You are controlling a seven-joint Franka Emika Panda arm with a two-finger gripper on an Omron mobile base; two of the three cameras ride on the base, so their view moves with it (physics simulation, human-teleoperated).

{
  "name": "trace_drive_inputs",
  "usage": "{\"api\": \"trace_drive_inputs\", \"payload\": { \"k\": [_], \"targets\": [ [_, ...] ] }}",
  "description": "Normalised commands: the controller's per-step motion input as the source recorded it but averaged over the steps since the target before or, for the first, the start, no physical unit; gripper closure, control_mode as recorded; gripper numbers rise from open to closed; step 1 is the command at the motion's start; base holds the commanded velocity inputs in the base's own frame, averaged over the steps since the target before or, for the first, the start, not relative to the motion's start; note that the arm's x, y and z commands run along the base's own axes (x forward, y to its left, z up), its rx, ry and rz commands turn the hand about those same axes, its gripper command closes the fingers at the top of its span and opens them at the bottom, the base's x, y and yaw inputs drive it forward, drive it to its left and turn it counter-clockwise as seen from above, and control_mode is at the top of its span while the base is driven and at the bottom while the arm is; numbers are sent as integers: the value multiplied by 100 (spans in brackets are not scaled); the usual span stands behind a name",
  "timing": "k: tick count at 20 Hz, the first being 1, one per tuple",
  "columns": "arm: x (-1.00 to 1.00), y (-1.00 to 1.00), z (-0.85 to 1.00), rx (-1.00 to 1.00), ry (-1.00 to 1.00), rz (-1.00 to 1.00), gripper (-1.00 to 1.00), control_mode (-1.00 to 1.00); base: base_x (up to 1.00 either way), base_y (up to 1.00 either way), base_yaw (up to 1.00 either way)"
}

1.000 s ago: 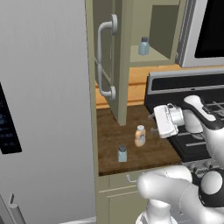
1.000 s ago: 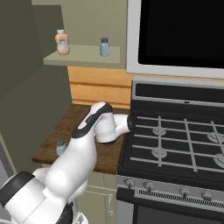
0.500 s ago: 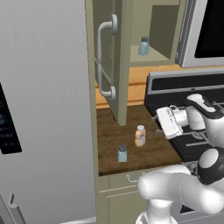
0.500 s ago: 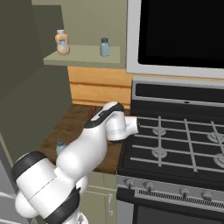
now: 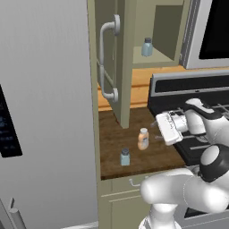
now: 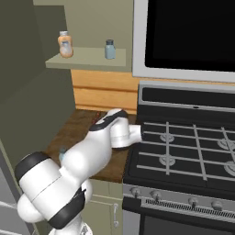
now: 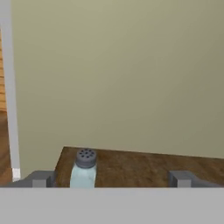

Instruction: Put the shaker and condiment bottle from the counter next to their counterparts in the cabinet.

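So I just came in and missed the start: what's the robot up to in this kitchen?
It is clearing condiments off the counter into the open cabinet. Nothing is held yet: the open gripper hangs beside the condiment bottle, and the shaker stands nearer the counter's front edge. On the cabinet shelf a matching bottle and twin shaker stand waiting.

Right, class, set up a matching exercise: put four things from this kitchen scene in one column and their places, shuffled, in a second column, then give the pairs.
Things:
1. orange-tan bottle with white cap
2. bluish glass shaker with grey cap
3. twin bluish glass shaker
4. curved silver bar handle

Places:
A. on the cabinet shelf
B. nearest the dark wood counter's front edge
C. on the open cabinet door
D. mid-counter, by the white hand

Pairs: 1-D, 2-B, 3-A, 4-C
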Motion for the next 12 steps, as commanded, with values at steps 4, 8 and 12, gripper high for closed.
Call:
{"api": "trace_drive_inputs", "payload": {
  "k": [4, 8, 12],
  "targets": [
    [8, 5, -6, 0, 0, 0, -100, -100, 0, 0, 0],
    [10, 4, -6, 0, 0, 0, -100, -100, 0, 0, 0],
    [27, 0, 0, 0, 0, 0, -100, -100, 0, 0, 0]
  ]
}}
